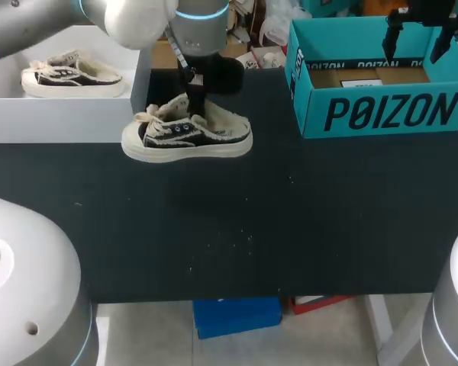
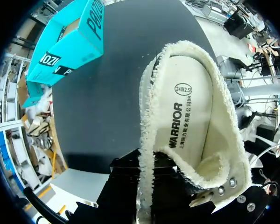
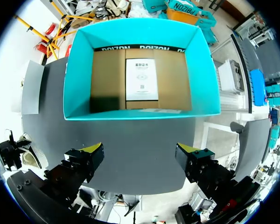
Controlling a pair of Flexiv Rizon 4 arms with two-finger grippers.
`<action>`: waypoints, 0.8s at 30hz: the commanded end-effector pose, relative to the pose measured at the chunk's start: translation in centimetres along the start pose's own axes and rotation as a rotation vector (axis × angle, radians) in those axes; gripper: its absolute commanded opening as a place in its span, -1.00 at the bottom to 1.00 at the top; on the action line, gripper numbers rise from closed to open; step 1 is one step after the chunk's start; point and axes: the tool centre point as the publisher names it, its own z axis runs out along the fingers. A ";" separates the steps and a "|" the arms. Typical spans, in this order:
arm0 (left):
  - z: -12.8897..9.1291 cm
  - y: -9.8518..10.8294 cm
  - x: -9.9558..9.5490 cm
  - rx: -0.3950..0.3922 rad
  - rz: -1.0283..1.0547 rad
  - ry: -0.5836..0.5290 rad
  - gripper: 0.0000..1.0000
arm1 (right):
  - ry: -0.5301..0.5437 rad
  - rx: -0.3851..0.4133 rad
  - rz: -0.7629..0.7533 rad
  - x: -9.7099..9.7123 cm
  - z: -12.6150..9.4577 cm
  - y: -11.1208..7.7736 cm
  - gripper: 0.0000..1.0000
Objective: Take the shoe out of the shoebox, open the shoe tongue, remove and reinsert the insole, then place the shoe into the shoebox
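A black low shoe [image 1: 187, 133] with fuzzy cream trim is held upright in the air above the black table, toe to the left. My left gripper [image 1: 195, 93] holds it by its side wall. In the left wrist view the gripper [image 2: 147, 189] is shut on the shoe's fuzzy side wall [image 2: 147, 140], and the cream insole [image 2: 191, 116] lies flat inside. The teal shoebox [image 1: 382, 114] stands at the back right, open on top. My right gripper [image 1: 420, 30] hangs over it. In the right wrist view that gripper [image 3: 140, 150] is open and holds nothing, and the shoebox [image 3: 77, 70] below holds only a paper slip.
A second, matching shoe [image 1: 72, 76] rests on a white box [image 1: 61, 118] at the back left. The two arm bases [image 1: 30, 290] rise at the table's front corners.
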 end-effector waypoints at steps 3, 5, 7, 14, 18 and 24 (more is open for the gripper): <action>4.9 -3.1 -0.5 -0.022 0.009 0.025 -1.00 | 0.000 0.000 0.000 0.0 0.0 0.0 1.00; 5.9 -3.7 -0.4 -0.024 0.010 0.033 -1.00 | 0.000 0.000 0.000 0.0 0.0 0.0 1.00; 6.9 -4.2 -0.2 -0.030 0.017 0.040 -1.00 | 0.000 0.000 0.000 0.0 0.0 0.0 1.00; 10.4 -5.5 0.5 -0.049 0.033 0.071 -1.00 | 0.000 0.000 0.000 0.0 0.0 0.0 1.00; 11.6 -5.7 0.7 -0.055 0.045 0.070 -1.00 | 0.000 0.000 0.000 0.0 0.0 0.0 1.00; 13.0 -5.8 0.7 -0.034 0.076 0.058 -1.00 | 0.000 0.000 0.000 0.0 0.0 0.0 1.00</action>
